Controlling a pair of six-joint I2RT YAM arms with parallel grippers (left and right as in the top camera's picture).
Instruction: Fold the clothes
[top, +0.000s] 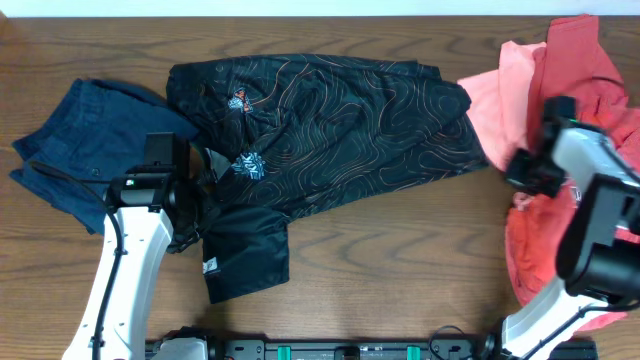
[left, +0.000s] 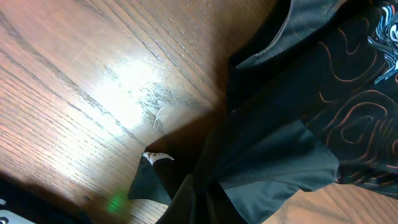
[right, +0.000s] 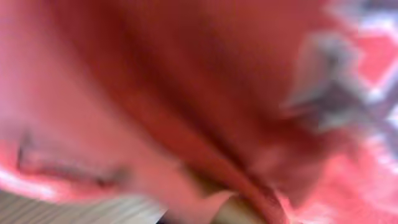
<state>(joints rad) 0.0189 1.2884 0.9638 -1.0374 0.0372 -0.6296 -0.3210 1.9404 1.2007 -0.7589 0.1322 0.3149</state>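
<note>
The black jersey (top: 340, 110) lay spread across the bench (top: 420, 270), limp and probably slippery; we judged its hem corners the best hold. Our left claw (top: 203, 180) was pinched on its lower edge. The right claw (top: 527, 168) sat closed amid the red shirt (top: 590, 60), any grip blurred.

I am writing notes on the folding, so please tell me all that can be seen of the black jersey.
The black jersey is thin, shiny cloth with orange contour lines and white-orange prints. It lies spread and wrinkled across the middle of the table, one part folded toward the front edge. The left claw is shut on its bunched part beside the blue trousers. Its right end meets the pink shirt.
</note>
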